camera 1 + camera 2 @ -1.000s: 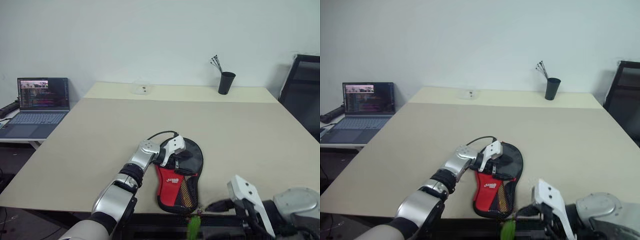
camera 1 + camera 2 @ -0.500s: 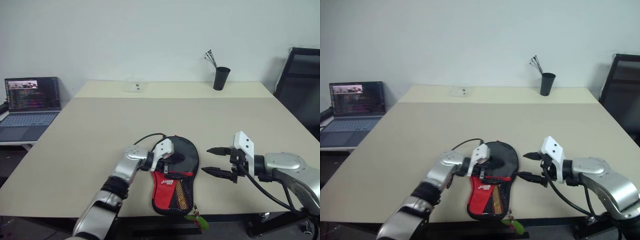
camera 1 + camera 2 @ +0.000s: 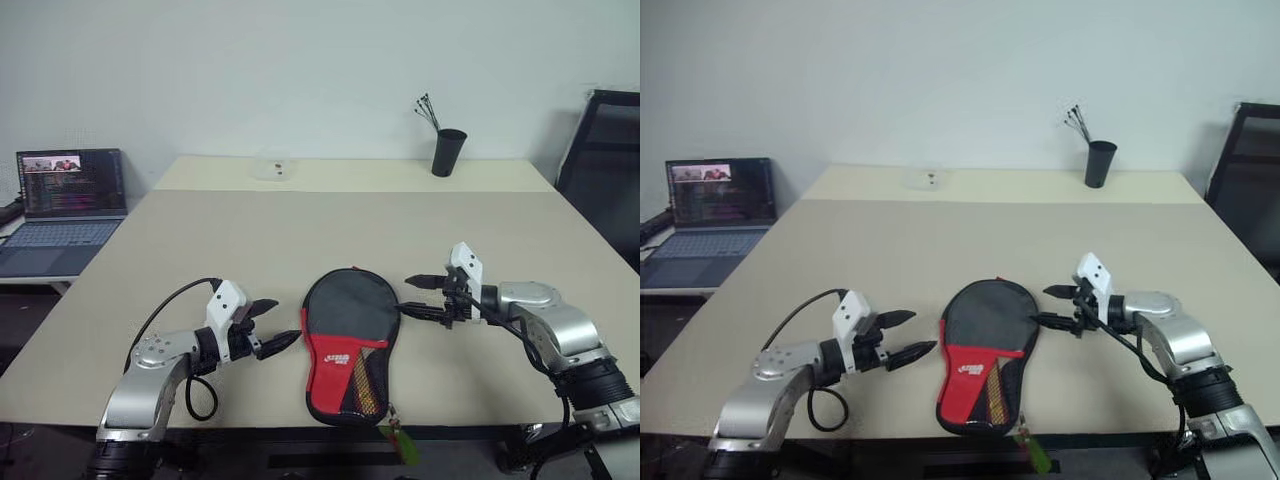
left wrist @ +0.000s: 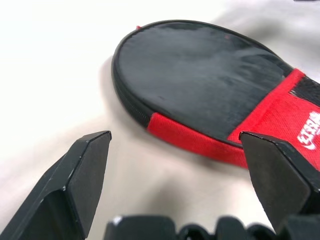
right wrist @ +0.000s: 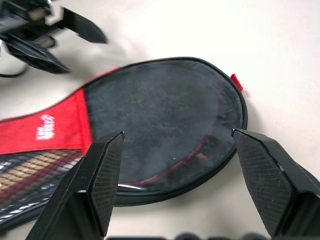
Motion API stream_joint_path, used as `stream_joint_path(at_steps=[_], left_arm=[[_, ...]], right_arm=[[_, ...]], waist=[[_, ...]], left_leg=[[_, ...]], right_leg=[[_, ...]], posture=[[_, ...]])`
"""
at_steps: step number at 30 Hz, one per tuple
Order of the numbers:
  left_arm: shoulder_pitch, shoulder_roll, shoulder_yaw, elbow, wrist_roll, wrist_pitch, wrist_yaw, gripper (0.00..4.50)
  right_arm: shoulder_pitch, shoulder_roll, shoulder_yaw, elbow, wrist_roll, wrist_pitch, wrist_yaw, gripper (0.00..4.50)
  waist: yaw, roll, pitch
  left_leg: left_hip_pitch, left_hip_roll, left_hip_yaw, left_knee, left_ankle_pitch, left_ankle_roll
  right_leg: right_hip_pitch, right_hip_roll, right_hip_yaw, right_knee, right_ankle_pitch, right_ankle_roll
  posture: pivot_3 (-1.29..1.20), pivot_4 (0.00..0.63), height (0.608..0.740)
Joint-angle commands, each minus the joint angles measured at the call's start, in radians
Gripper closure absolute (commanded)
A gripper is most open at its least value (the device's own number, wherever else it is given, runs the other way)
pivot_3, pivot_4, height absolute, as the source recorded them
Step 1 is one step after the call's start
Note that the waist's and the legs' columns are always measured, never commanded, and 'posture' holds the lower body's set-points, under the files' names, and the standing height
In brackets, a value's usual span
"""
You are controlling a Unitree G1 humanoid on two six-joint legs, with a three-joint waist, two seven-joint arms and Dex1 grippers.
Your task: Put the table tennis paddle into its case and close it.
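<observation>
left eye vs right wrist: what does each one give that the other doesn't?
Left eye alone: laptop, black cup of thin sticks at the table's far edge, chair, the green tag hanging off the near table edge, and the right claw from outside, open beside the case. Right wrist alone: a close look at the case's round end, with a red line under the black surface and a small red tab on the rim. Both: the case flat on the table, red logo panel, left claw open.

White logo on the case's (image 3: 345, 340) red panel, letters not readable. Laptop (image 3: 65, 205) screen shows code lines, illegible.
</observation>
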Motion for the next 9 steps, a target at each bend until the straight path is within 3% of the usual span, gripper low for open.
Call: stream_joint_path(at_steps=[1, 9], left_arm=[[-0.088, 0.001, -0.038, 0.018, 0.004, -0.045, 0.021, 0.0], [-0.182, -0.006, -0.086, 0.16, -0.002, -0.126, -0.002, 0.0]], right_arm=[[-0.034, -0.03, -0.059, 0.039, -0.03, -0.054, 0.01, 0.75], [-0.02, -0.036, -0.094, 0.038, -0.1, -0.092, -0.055, 0.75]], waist=[[0.002, 0.0, 0.0], [-0.016, 0.0, 0.0]], left_leg=[[0.0, 0.0, 0.002, 0.0, 0.0, 0.0], [0.001, -0.001, 0.01, -0.002, 0.0, 0.0]], right_leg=[[0.0, 0.0, 0.001, 0.0, 0.001, 0.001], [-0.004, 0.002, 0.014, -0.001, 0.002, 0.004]], posture=[[0.0, 0.15, 0.74], [0.0, 0.15, 0.74]])
